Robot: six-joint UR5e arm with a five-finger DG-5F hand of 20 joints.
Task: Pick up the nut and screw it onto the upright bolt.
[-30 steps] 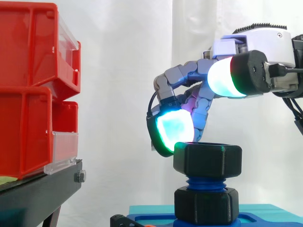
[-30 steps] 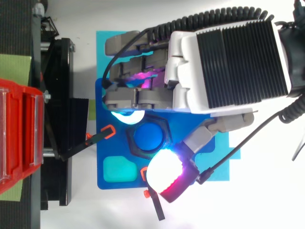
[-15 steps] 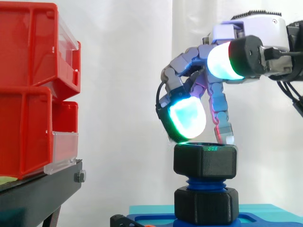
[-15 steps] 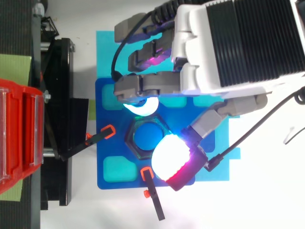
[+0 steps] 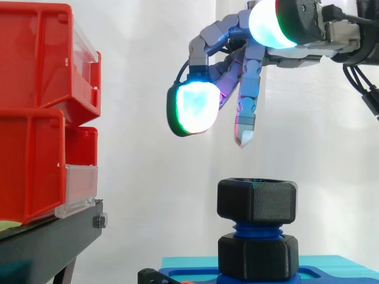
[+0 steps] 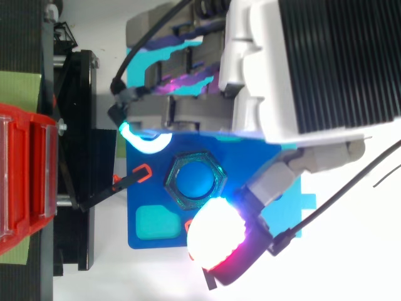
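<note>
Your hand (image 5: 260, 56) hangs above the nut (image 5: 256, 200), fingers (image 5: 246, 100) loosely open and empty, the nut perched on the bolt (image 5: 256, 229) at the blue plate's (image 6: 141, 194) middle, so drop in off-centre and you'll likely tilt it and cross-thread.

Matt black plastic nut (image 5: 256, 200), blue plastic bolt (image 6: 195, 180), glossy red plastic bins (image 5: 41, 112)

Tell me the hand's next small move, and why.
Probably lower the hand straight down so its pads close around the nut to turn it. The hand hovers open above the nut, holding nothing, and the blue bolt shows bare thread between the nut and the black hex piece below, so the nut seems not fully screwed down.
</note>
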